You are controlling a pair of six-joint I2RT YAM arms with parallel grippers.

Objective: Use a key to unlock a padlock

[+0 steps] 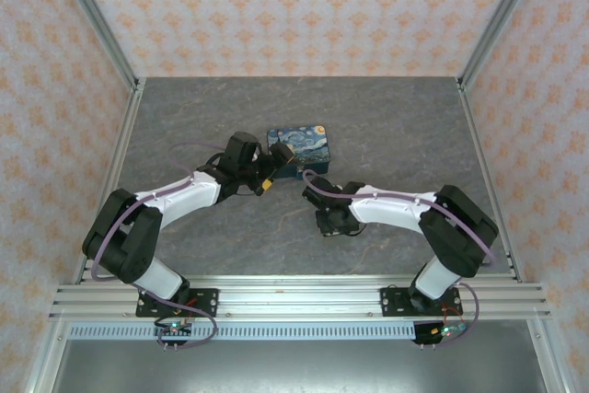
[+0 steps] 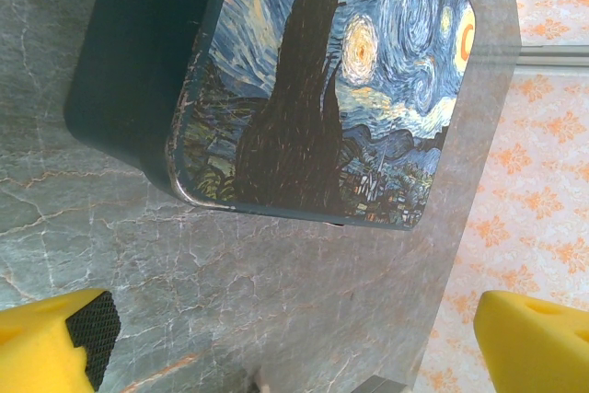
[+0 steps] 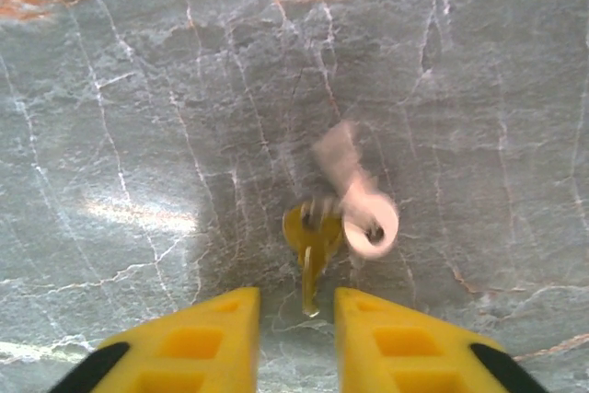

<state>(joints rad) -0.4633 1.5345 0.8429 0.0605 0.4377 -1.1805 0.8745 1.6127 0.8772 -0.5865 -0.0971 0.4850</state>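
Right gripper (image 3: 296, 306) close-set about a brass key (image 3: 308, 246) on the grey, veined stone-look table (image 3: 138, 89).
Its yellow fingers stand a slim gap apart. The key's blade points into that gap, with no clear contact on either side. A pale, blurred piece with a round ring (image 3: 363, 213) lies against the key's head. The left gripper (image 2: 294, 347) gapes wide, holding nothing, just short of the round-cornered, swirl-painted dark blue box (image 2: 322, 89).

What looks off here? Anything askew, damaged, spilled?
Minor only. The box has scuffed, worn paint along its lid edge at the rounded corner. The pale piece ringed to the yellow key is too blurred to identify. Nothing spilled or broken.
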